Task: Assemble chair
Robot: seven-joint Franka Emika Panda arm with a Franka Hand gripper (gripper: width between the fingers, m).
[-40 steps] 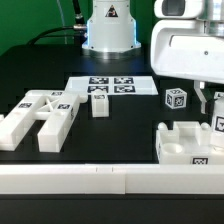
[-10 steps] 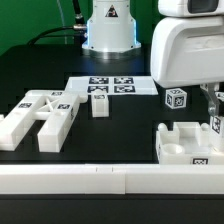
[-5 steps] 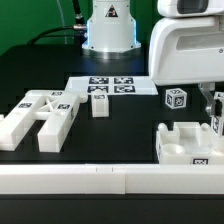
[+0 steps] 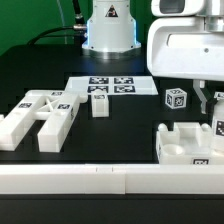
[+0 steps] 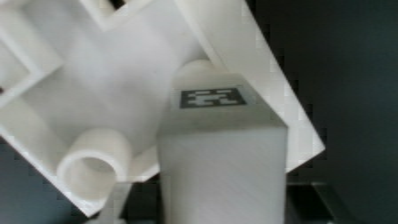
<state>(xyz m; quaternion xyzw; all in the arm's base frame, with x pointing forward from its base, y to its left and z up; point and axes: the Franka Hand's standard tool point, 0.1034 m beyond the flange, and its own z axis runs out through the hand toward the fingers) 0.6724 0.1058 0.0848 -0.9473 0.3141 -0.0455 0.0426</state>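
Observation:
My gripper (image 4: 212, 108) hangs at the exterior view's right, mostly hidden by the arm's white housing. In the wrist view the gripper (image 5: 222, 204) is shut on a white bar (image 5: 221, 140) with a square tag. The bar stands upright against the notched block (image 4: 188, 146), at its right end, and the bar's tag (image 4: 218, 125) shows there. The block fills the wrist view (image 5: 107, 80) behind the bar. The H-shaped frame (image 4: 40, 115) lies flat at the left. A small white block (image 4: 99, 104) and a tagged cube (image 4: 176, 99) stand apart in the middle.
The marker board (image 4: 110, 87) lies flat behind the small block. The robot's base (image 4: 108, 30) stands at the back. A long white rail (image 4: 100, 181) runs along the table's front edge. The table top is black.
The arm's housing has shifted slightly left and the visible finger with it. The bar stays at the notched block's right end. The other parts have not moved.

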